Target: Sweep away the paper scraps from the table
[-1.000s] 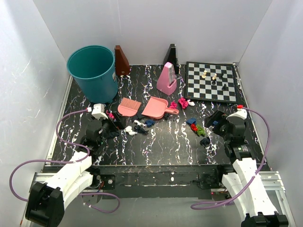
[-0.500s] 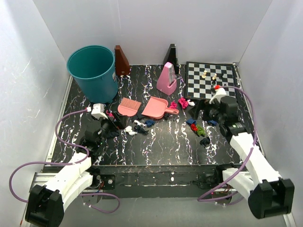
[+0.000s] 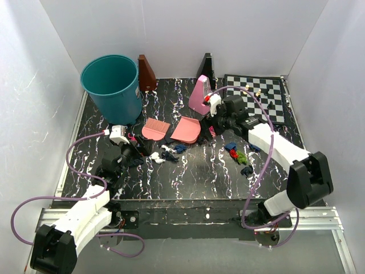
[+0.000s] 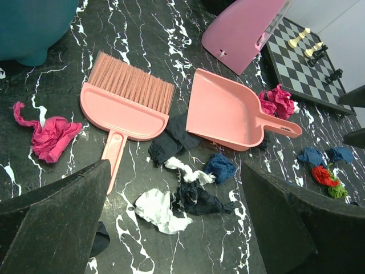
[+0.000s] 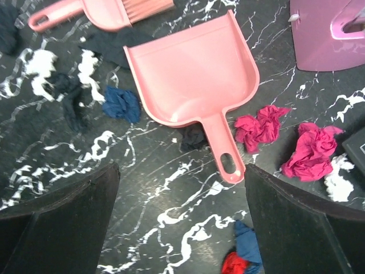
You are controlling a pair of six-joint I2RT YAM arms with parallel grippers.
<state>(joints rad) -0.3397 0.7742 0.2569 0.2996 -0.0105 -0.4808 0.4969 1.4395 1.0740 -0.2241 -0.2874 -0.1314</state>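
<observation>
Right wrist view, Q from me: your right gripper [image 5: 182, 228] hangs wide open and empty over the dustpan [image 5: 191, 80] handle. The left gripper [image 4: 177, 228] is also wide open and empty, near the brush [image 4: 125, 105]. Grab those?

Reply: yep. Scraps [image 4: 159, 208] lie loose on the table [image 5: 171, 188] around both tools, with a few more off to the right. They look feather-light and soft, so they'll likely skitter. Don't pinch them; take the stiff handles and sweep slow.
</observation>
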